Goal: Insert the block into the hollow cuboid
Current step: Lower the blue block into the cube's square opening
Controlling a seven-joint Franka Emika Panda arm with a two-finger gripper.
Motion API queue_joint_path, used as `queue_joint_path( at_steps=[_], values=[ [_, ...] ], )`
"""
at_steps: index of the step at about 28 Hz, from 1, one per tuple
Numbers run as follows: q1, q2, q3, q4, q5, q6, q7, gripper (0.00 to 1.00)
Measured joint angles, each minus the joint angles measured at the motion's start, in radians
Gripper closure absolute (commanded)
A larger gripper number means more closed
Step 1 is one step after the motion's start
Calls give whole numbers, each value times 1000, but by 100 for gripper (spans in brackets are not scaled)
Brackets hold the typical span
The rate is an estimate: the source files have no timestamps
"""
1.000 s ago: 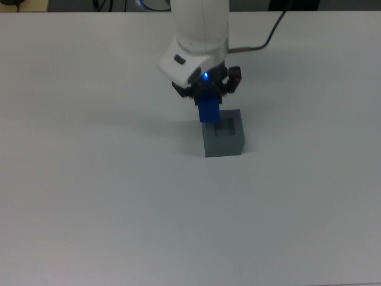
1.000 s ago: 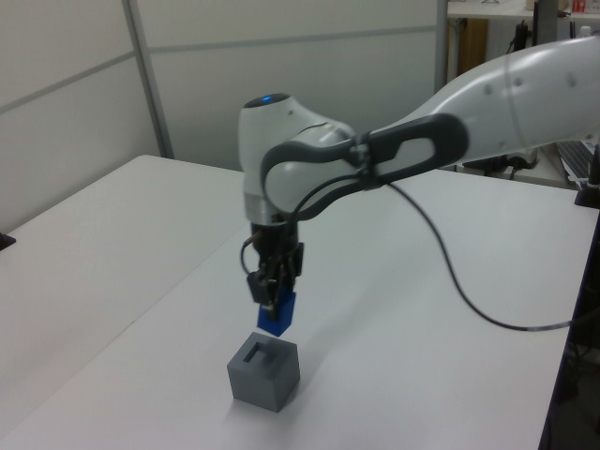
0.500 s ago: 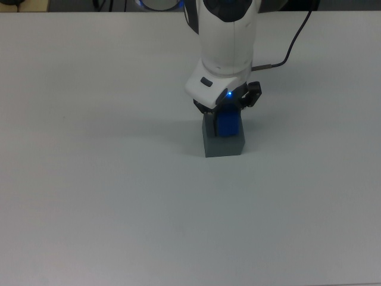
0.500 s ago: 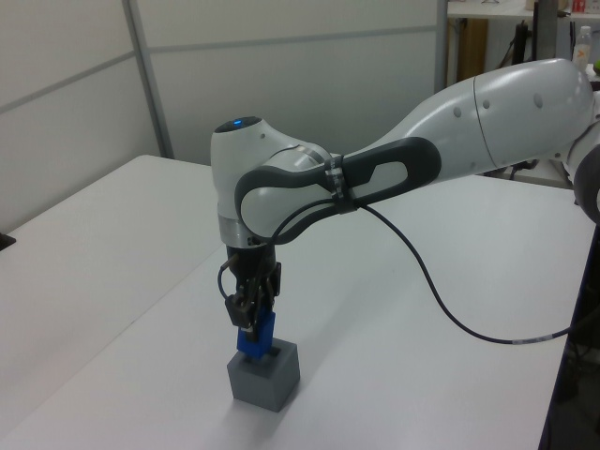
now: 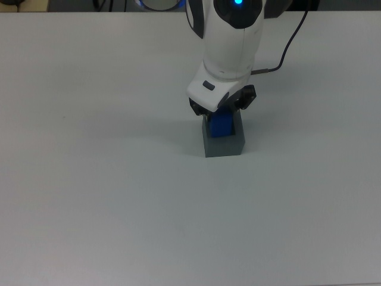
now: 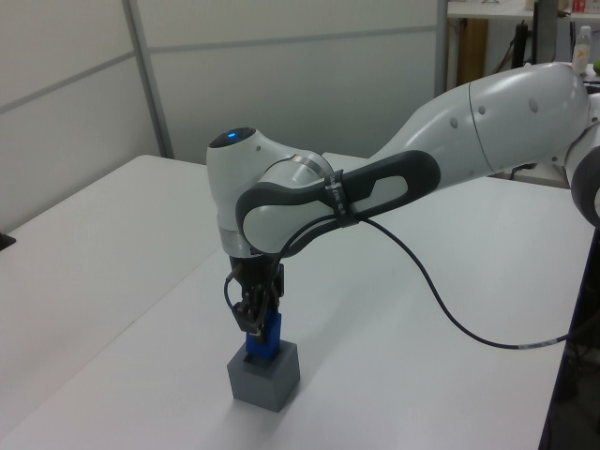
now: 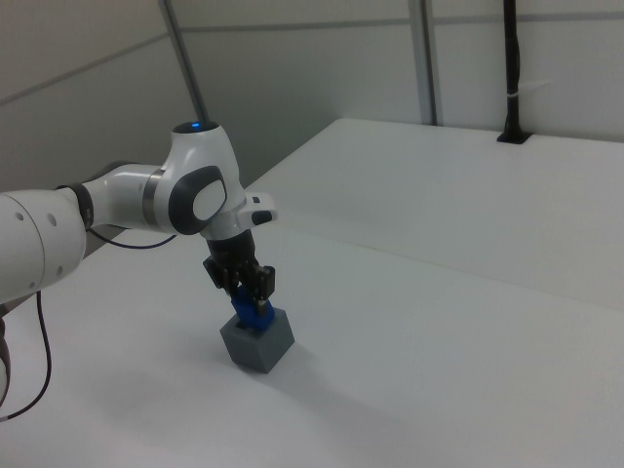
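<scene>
The grey hollow cuboid stands on the white table. The blue block stands upright with its lower end at the cuboid's top recess, not yet inside. My gripper hangs straight above the cuboid, shut on the block's upper end. The arm's white wrist hides the block's top in the top view.
The white table spreads wide on all sides of the cuboid. A black cable trails from the wrist toward the top view's upper right. Wall panels stand behind the table in the left view.
The gripper carried the block from beside and above the cuboid to over its recess, then lowered it. The block's lower end is not yet in the recess.
</scene>
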Motion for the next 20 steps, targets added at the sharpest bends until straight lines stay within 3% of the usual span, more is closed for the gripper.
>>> queue_joint_path(
  at_steps=[20],
  values=[
    [4,-2,20,3,-9,-51,0,69]
  ],
)
